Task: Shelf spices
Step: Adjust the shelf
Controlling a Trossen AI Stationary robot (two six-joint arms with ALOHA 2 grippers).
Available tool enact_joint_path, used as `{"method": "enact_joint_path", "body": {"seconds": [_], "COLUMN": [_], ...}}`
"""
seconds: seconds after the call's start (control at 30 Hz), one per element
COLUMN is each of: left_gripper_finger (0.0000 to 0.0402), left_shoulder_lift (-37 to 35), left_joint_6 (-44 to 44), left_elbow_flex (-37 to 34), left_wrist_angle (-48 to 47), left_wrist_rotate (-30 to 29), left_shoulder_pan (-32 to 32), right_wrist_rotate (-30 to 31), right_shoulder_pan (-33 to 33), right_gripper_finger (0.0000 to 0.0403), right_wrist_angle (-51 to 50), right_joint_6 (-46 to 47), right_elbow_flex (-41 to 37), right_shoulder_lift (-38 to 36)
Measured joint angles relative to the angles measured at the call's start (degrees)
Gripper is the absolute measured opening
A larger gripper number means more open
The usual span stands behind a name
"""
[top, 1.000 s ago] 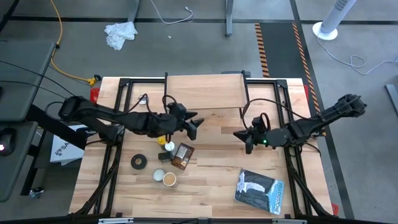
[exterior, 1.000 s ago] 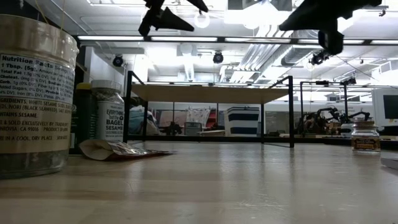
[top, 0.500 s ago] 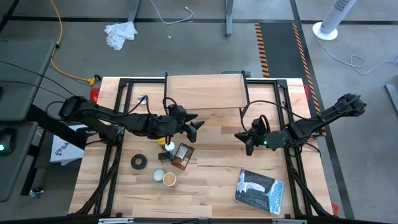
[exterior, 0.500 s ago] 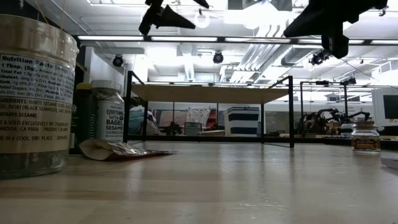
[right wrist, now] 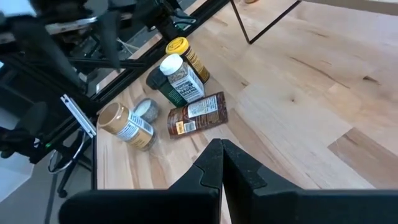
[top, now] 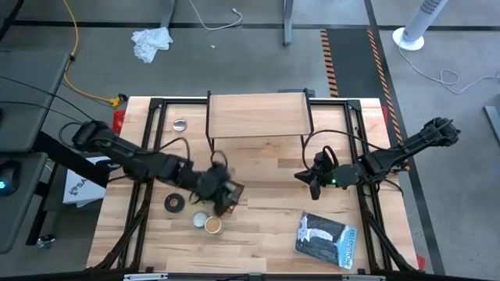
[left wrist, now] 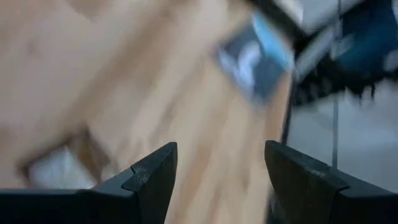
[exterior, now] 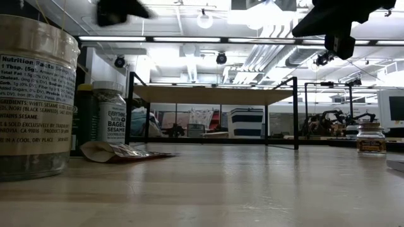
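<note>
The shelf [top: 256, 115] is a light plank on black wire legs at the table's far middle, also in the low view [exterior: 208, 94]. The spices stand left of centre. They are a yellow-lidded jar [right wrist: 179, 50], a white-capped bottle [right wrist: 177, 74], a flat brown packet [right wrist: 198, 114] [top: 229, 197] and a tan-lidded jar [right wrist: 124, 124] [top: 212, 225]. A tiny brown-topped jar [exterior: 370, 137] stands on the table to the right. My left gripper [top: 225, 190] [left wrist: 221, 180] hangs open above the packet and bottles and hides some of them from above. My right gripper [top: 301, 178] [right wrist: 219, 149] is shut, up in the air right of centre.
A black tape roll [top: 174, 203] and a round silvery tin [top: 200, 218] lie beside the spices, and another tin [top: 180, 124] lies left of the shelf. A dark book [top: 326, 238] lies near the front right. Bare wood stretches between the shelf and the spices.
My left gripper has swung from in front of the shelf toward the table's near edge and a little left. It has tipped downward and now hangs over the cluster of spices, its fingers open as before. The spices have kept their places.
</note>
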Motion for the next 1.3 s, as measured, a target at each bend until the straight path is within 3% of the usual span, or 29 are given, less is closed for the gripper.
{"method": "enact_joint_path", "body": {"seconds": [0.13, 0.3, 0.53, 0.93, 1.3], "left_gripper_finger": [0.0231, 0.0208, 0.0187, 0.0186, 0.0194], "left_shoulder_lift": [0.0, 0.1, 0.4, 0.4, 0.4], "left_joint_6": [-2.3, -3.2, 2.2, 17.8, 17.9], "left_elbow_flex": [2.4, 2.6, 2.6, 2.6, 2.6], "left_wrist_angle": [-15.5, -24.9, -25.6, -23.7, -23.5], "left_wrist_rotate": [-0.9, 0.3, -1.4, -0.4, 3.5], "left_shoulder_pan": [-4.1, -5.9, -5.6, -5.1, -2.0], "right_wrist_rotate": [0.0, 0.0, 0.0, 0.0, -3.4], "right_shoulder_pan": [0.0, 0.0, 0.0, 0.0, 0.0], "right_gripper_finger": [0.0000, 0.0000, 0.0000, 0.0000, 0.0000], "right_wrist_angle": [-0.2, -0.3, -1.5, -3.5, -3.6], "right_joint_6": [-1.0, -0.9, -0.5, 1.0, 0.8], "right_elbow_flex": [0.0, 0.0, 0.0, 0.0, 0.0], "right_shoulder_lift": [0.0, 0.0, 0.0, 0.0, 0.0]}}
